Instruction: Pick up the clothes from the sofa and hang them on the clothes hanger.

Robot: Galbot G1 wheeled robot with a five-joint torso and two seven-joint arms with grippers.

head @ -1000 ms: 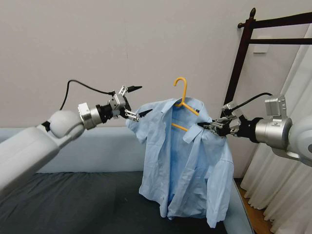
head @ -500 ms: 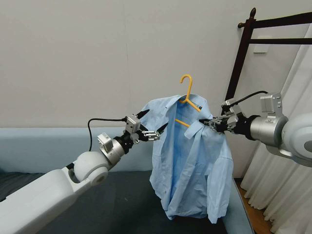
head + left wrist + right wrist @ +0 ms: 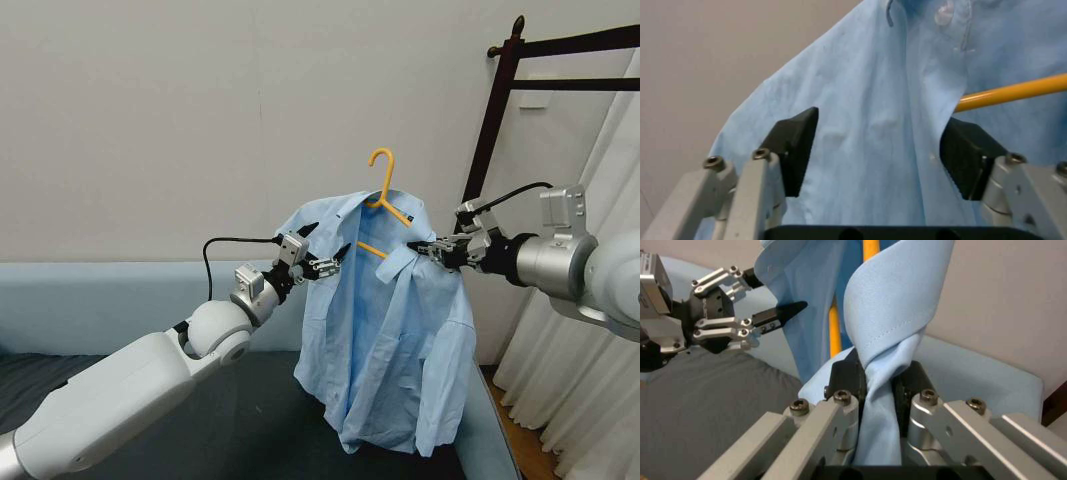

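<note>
A light blue shirt [image 3: 385, 330] hangs in the air on a yellow hanger [image 3: 381, 190], above the sofa. My right gripper [image 3: 421, 249] is shut on the shirt's shoulder and collar cloth [image 3: 881, 370], with the hanger's yellow bar [image 3: 836, 325] just behind the pinched fold. My left gripper [image 3: 327, 256] stands open at the shirt's other shoulder. In the left wrist view its black pads [image 3: 795, 145] sit either side of the blue cloth [image 3: 873, 150] without closing on it, and the hanger bar [image 3: 1013, 91] shows past the far pad.
A dark wooden clothes stand [image 3: 500, 100] rises at the right against the wall, with white curtains [image 3: 590, 390] beside it. The sofa has a pale blue back [image 3: 100, 300] and a dark grey seat [image 3: 240, 430] below the shirt.
My left gripper has moved right, up to the shirt's shoulder, still open. The shirt and hanger have shifted slightly right and up in the right gripper's hold.
</note>
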